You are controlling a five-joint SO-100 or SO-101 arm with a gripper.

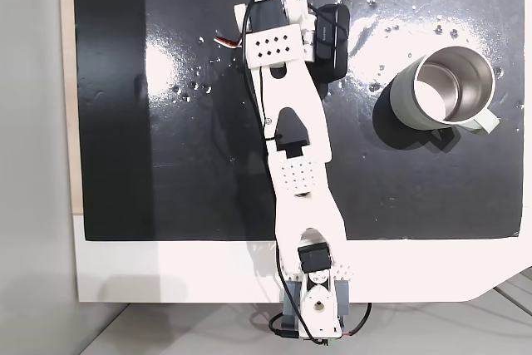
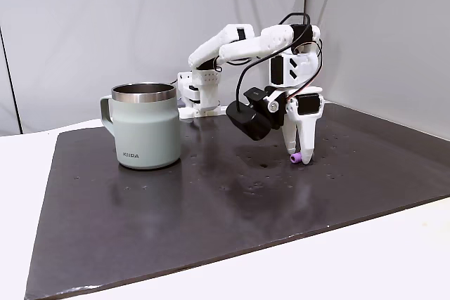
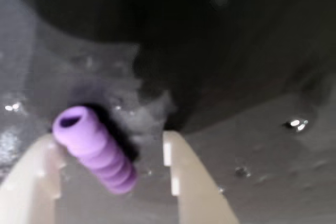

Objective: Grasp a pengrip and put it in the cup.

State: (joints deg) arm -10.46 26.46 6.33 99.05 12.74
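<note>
From above in a fixed view, the white arm [image 1: 293,130] reaches out over the black mat [image 1: 166,164], its far end hiding whatever lies beneath; the cup [image 1: 445,89] stands well apart to the right, upright and empty.

From the side in a fixed view, the gripper [image 2: 299,154] points down at the mat with the pengrip [image 2: 297,157] at its fingertips.

In the wrist view the jaws stand open, the purple piece lying slantwise between the fingers [image 3: 194,182] — against the left one. It looks light, soft and ribbed, so a gentle squeeze across its middle should hold — pinch too hard and it may squirt out.
</note>
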